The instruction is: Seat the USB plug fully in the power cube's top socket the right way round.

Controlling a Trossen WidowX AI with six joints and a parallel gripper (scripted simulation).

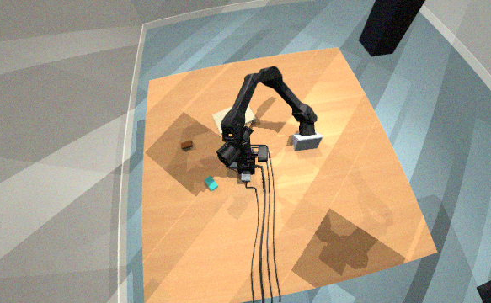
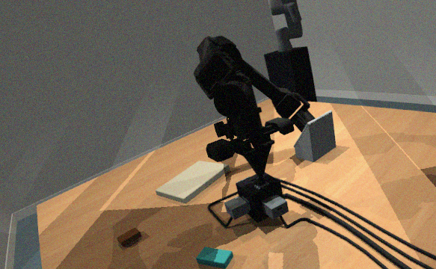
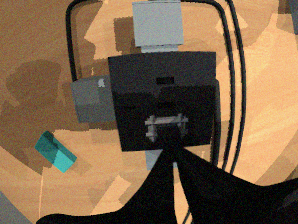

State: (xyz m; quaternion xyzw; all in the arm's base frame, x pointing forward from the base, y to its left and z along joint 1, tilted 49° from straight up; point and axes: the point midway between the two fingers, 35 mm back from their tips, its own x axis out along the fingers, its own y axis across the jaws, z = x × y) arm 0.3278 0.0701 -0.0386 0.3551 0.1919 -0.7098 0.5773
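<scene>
gripper (image 3: 174,152) clenched on USB plug (image 3: 165,125) | atop power cube (image 3: 133,106) | risk: forcing the jam drags the cube

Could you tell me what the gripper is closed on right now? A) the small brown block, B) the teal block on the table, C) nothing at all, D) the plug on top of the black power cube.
D: the gripper pinches the plug atop the power cube, while both blocks lie apart on the table.
</scene>
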